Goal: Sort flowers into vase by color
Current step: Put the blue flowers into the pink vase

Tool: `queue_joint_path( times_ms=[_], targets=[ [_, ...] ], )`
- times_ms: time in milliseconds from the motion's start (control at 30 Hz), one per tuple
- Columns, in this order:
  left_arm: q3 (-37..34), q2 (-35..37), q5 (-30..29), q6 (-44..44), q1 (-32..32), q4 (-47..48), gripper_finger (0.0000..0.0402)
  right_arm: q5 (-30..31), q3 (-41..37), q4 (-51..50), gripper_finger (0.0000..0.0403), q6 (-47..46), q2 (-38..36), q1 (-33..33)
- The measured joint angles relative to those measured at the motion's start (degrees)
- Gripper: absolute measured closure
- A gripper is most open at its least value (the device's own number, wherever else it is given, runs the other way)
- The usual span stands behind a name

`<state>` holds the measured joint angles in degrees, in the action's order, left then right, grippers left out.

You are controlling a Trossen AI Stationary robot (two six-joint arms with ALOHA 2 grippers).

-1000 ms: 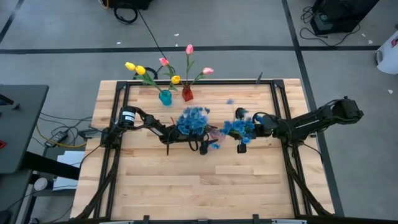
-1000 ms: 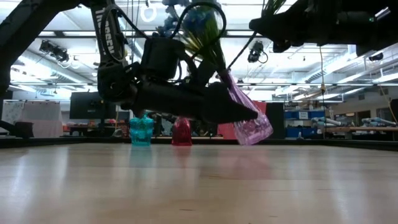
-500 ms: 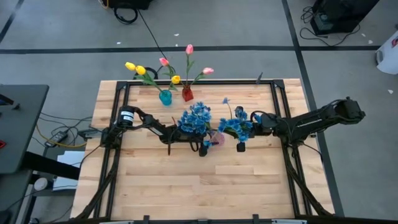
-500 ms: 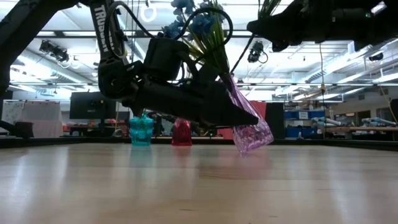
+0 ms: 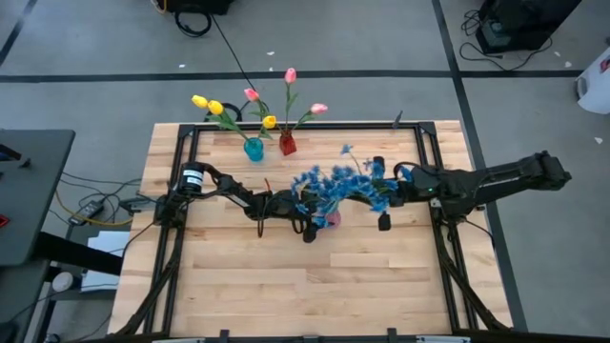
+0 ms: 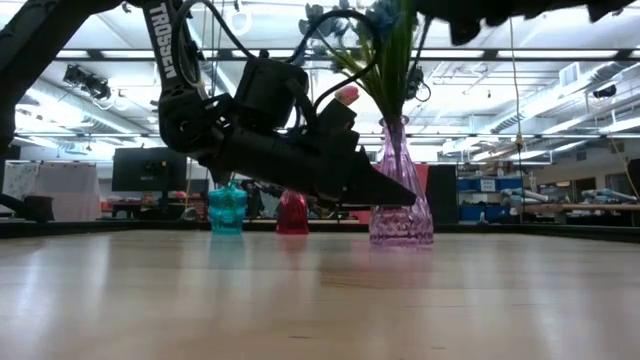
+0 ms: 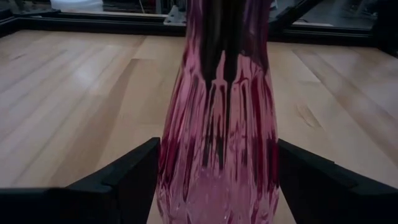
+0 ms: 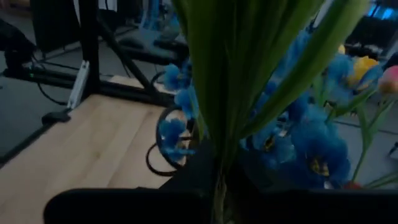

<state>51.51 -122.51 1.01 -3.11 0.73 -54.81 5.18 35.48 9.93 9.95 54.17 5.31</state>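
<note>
L gripper (image 7: 214,180) fingers sit apart, flanking a ribbed purple glass vase (image 6: 401,205) upright mid-table. R gripper (image 5: 386,191) clamps green stems of blue sprig flowers (image 5: 334,187) w/ stems in vase.

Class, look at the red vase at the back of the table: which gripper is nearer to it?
Left. The left gripper sits at the purple vase, in front of the red vase; the right gripper is farther off to its right.
</note>
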Motion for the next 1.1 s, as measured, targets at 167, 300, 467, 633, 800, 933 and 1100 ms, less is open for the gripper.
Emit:
queue_joint_path(
  times_ms=[167, 300, 467, 633, 800, 933, 1100],
  targets=[
    [-0.04, -0.12, -0.56, -0.07, 0.0, -0.45, 0.0103, 0.48, 0.11, -4.89, 0.0367, -3.04, -3.25, 1.2],
    [-0.15, -0.09, -0.73, -0.45, 0.02, 0.11, 0.0081, 0.27, 0.11, -5.8, 0.0367, -4.16, -3.3, 2.24],
    [-0.88, 2.47, -1.02, -0.42, 0.02, 3.34, 0.0041, 0.47, 0.11, -5.64, 0.0367, -3.54, -1.29, 3.68],
    [-1.2, 5.62, -1.08, -0.31, 0.04, 5.13, 0.0019, 1.24, 0.11, -4.35, 0.0367, -3.37, -0.34, 4.1],
    [-1.24, 7.56, -1.06, -0.26, 0.0, 5.82, 0.0025, 1.48, 0.09, -3.76, 0.0367, -2.42, 0.03, 4.1],
    [-1.2, 8.48, -1.06, 0.53, 0.0, 6.89, 0.0049, 1.6, 0.09, -3.34, 0.0367, -2.35, -0.02, 4.1],
    [-1.18, 9.49, -1.19, 0.95, 0.0, 6.82, 0.0102, 1.67, 0.09, -3.79, 0.0367, -2.94, 0.09, 4.1]
  ],
)
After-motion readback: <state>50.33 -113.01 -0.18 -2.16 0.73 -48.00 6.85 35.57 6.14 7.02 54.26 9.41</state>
